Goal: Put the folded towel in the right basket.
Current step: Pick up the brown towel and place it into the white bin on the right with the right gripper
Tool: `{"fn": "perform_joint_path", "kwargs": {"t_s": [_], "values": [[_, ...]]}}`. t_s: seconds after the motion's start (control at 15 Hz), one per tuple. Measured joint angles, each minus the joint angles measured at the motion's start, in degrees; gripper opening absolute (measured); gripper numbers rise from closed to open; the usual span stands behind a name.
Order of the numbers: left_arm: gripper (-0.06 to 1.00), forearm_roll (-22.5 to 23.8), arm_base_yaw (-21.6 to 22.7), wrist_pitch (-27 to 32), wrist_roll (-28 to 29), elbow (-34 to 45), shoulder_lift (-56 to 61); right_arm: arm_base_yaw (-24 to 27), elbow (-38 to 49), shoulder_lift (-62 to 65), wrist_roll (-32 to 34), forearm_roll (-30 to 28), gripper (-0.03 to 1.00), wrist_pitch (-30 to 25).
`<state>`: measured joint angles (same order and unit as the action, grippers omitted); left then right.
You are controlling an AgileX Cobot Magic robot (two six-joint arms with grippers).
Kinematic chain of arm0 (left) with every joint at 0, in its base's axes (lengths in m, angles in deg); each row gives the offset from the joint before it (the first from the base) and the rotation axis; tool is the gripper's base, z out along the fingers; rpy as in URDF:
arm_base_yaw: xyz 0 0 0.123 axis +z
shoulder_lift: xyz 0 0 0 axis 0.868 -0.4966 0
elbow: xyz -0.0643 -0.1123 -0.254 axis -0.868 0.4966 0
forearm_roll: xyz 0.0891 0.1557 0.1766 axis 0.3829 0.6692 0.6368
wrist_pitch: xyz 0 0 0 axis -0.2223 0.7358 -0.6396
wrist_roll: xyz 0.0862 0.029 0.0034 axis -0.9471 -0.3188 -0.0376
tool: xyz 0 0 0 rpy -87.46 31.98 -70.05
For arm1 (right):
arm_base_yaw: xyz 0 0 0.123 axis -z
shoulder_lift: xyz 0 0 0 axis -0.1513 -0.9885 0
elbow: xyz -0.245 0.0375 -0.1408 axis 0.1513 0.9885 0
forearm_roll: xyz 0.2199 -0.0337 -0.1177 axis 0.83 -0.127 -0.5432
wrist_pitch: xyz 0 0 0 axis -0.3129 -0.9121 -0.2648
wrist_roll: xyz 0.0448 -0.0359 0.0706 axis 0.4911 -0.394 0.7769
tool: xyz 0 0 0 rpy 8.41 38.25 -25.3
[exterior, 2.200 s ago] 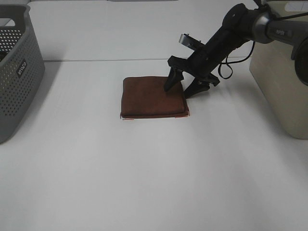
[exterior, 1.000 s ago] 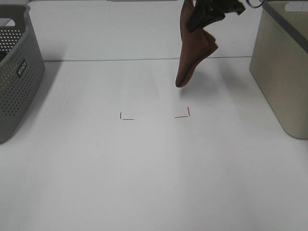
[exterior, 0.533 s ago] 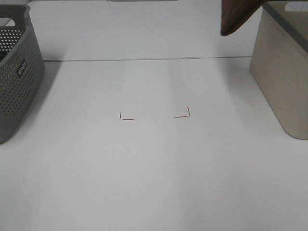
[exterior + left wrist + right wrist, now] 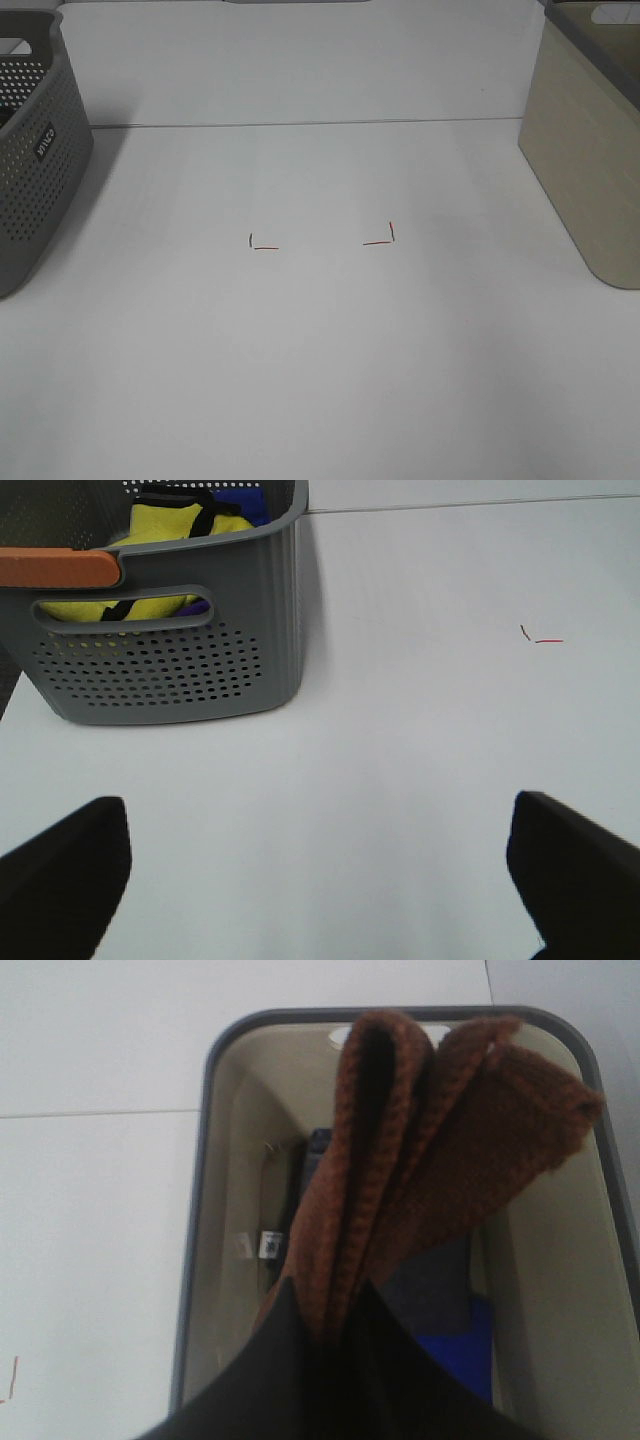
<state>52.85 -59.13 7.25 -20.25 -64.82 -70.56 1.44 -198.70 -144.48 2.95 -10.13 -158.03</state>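
The folded brown towel (image 4: pixel 420 1160) hangs from my right gripper (image 4: pixel 330 1325), which is shut on its folded edge. In the right wrist view the towel is held over the open top of the beige right basket (image 4: pixel 205 1210). That basket also stands at the right edge of the exterior view (image 4: pixel 585 170). The towel and both arms are out of the exterior view. My left gripper (image 4: pixel 315 815) is open and empty above the bare table, its dark fingers (image 4: pixel 60 870) spread wide.
The right basket holds dark and blue items (image 4: pixel 455 1345). A grey perforated basket (image 4: pixel 40 150) stands at the left and holds a yellow item (image 4: pixel 170 530). Red corner marks (image 4: pixel 265 247) lie at mid-table.
My right gripper closed on the towel, lifted it off the red marks and carried it up and right, out of the exterior view. It now hangs over the right basket.
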Motion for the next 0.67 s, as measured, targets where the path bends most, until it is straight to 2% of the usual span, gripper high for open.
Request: {"fn": "perform_joint_path", "kwargs": {"t_s": [0.13,0.33,0.47,0.53,0.67], "values": [[0.97,0.0,0.0,0.0,0.0,0.0,0.0,2.1,4.6,-0.1,0.1,1.4,0.06,0.1],[0.97,0.0,0.0,0.0,0.0,0.0,0.0,2.3,12.9,-0.5,0.1,3.6,0.07,0.5],[0.97,0.0,0.0,0.0,0.0,0.0,0.0,2.3,15.5,-1.3,0.1,4.0,0.16,1.4],[0.97,0.0,0.0,0.0,0.0,0.0,0.0,2.3,16.4,-2.4,0.6,3.8,0.36,1.8],[0.97,0.0,0.0,0.0,0.0,0.0,0.0,2.3,16.6,-3.0,2.3,2.4,0.60,2.3]]}}
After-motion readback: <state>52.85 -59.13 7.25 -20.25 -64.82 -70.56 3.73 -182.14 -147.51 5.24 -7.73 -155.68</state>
